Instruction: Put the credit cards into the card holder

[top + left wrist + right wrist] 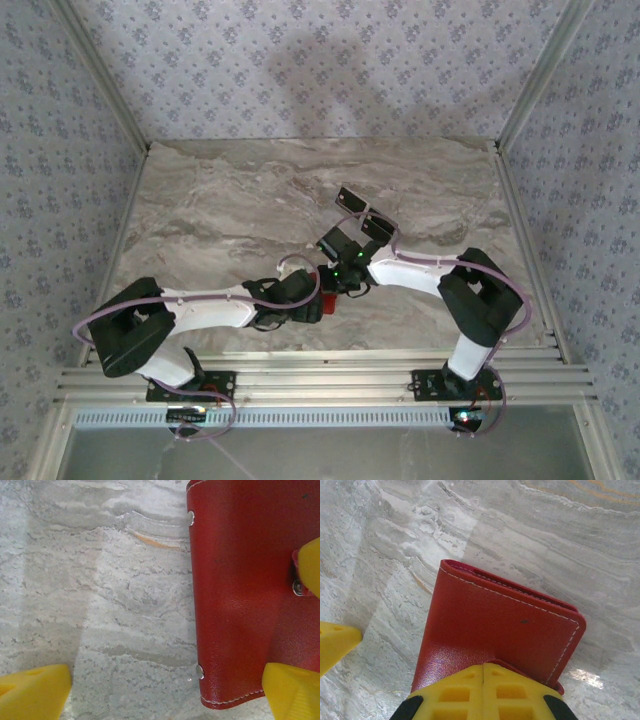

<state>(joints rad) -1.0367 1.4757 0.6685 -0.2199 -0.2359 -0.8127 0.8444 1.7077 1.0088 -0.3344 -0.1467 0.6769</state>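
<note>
The right gripper (484, 669), pressed together on what looks like the wallet (500, 625) tab, apparently steadies it, while the left gripper (166, 680) is spread astride its edge, ready to grasp.

1. Setting: an enclosed robot test cell, laboratory type.
2. Indicator: left arm (200, 305) and right arm (410, 272) bolted to an aluminium rail (320, 380).
3. Indicator: aluminium frame posts (100, 80), patterned wall panels (300, 60) and a marble-look tabletop (230, 200).

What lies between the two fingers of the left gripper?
In the left wrist view, the open left gripper spans bare marble table and part of the red card holder.
</note>
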